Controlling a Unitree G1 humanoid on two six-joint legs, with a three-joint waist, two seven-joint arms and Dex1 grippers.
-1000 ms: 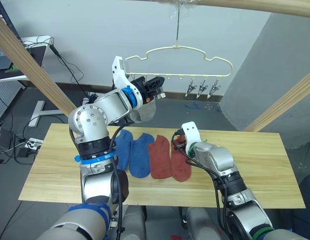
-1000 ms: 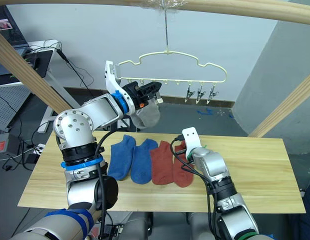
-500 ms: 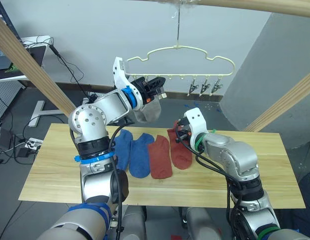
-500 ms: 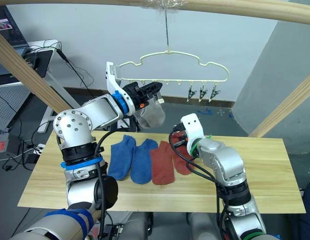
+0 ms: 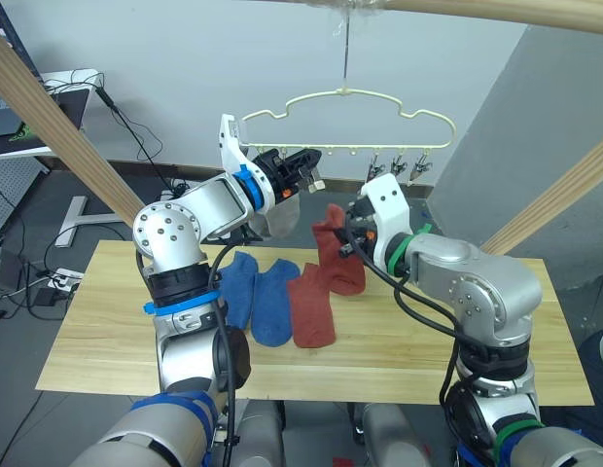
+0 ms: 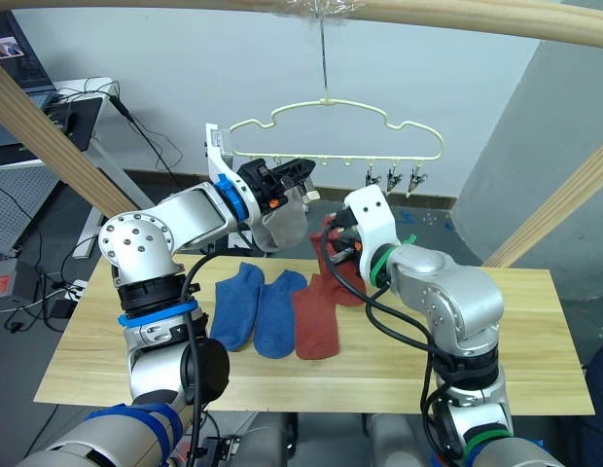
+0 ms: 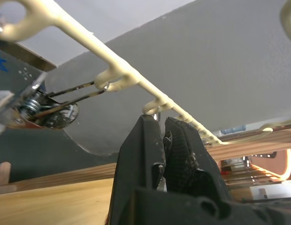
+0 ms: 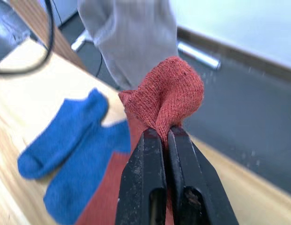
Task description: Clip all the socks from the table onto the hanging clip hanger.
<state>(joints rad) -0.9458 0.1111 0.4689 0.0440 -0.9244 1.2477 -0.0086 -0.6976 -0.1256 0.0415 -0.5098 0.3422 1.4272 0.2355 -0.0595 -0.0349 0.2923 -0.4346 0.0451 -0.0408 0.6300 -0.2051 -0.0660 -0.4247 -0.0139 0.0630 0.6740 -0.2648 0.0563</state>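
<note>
My right gripper is pinched shut on a rust red sock, gripping a fold of its fabric; the sock hangs from my fingertips above the table, its lower end close to the second red sock lying flat there. 2 blue socks lie side by side just left of that one. My left gripper is raised to the clip hanger, its fingers closed around a small metal clip under the hanger's bar. A light grey sock hangs beneath that gripper, between it and the sock I hold. 3 more clips hang bunched near the hanger's right end.
</note>
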